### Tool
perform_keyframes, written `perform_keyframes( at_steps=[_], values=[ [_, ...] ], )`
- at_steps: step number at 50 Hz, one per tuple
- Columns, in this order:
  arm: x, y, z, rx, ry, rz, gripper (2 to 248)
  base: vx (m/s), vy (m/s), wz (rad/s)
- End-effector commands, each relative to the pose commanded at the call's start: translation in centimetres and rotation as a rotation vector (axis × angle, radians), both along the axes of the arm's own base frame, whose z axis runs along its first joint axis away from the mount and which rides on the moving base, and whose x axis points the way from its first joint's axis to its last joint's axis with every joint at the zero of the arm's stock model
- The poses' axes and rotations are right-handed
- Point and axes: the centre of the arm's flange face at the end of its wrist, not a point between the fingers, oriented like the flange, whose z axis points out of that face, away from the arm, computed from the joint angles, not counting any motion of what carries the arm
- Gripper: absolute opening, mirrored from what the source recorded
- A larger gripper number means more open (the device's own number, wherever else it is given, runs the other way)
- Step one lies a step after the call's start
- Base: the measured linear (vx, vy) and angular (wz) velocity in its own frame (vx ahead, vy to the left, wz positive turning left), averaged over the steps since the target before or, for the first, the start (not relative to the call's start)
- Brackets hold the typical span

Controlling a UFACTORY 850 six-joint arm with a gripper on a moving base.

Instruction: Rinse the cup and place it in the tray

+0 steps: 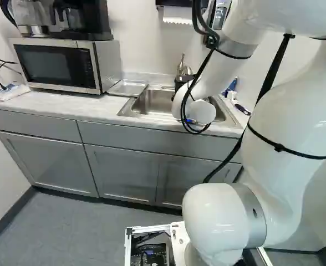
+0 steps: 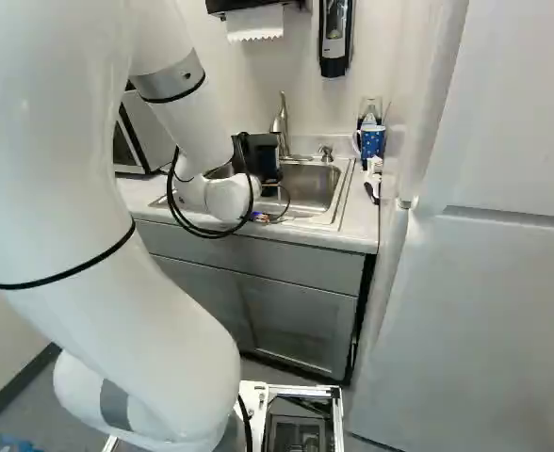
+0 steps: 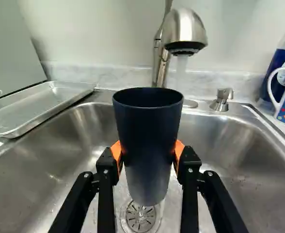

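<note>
Navy tumbler hung over sink, short of back edge, fingers clamped on its sides. Looked light, stiff, likely slick wet; mid-wall seemed best hold.

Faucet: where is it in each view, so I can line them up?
Left base view: the faucet is upper middle, behind the sink.
Right base view: its body is upper middle, near the wall.
Wrist view: its spray head is beyond the cup, water running.
Shared landmark: the sink.

Grey cabinets under pale countertop; white wall behind; grey floor, dark baseboard.
</note>
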Motion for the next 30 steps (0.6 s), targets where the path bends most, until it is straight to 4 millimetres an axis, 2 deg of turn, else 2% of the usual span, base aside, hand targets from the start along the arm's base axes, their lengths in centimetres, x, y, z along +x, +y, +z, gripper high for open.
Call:
perform_keyframes(
  at_steps=[11,30],
  values=[
    [0.5,-1.3,0.0,0.000,-0.001,-0.030,122,0.000,0.000,0.000],
    [0.8,-1.4,0.3,-0.002,-0.032,-0.029,122,0.000,0.000,0.000]
  ],
)
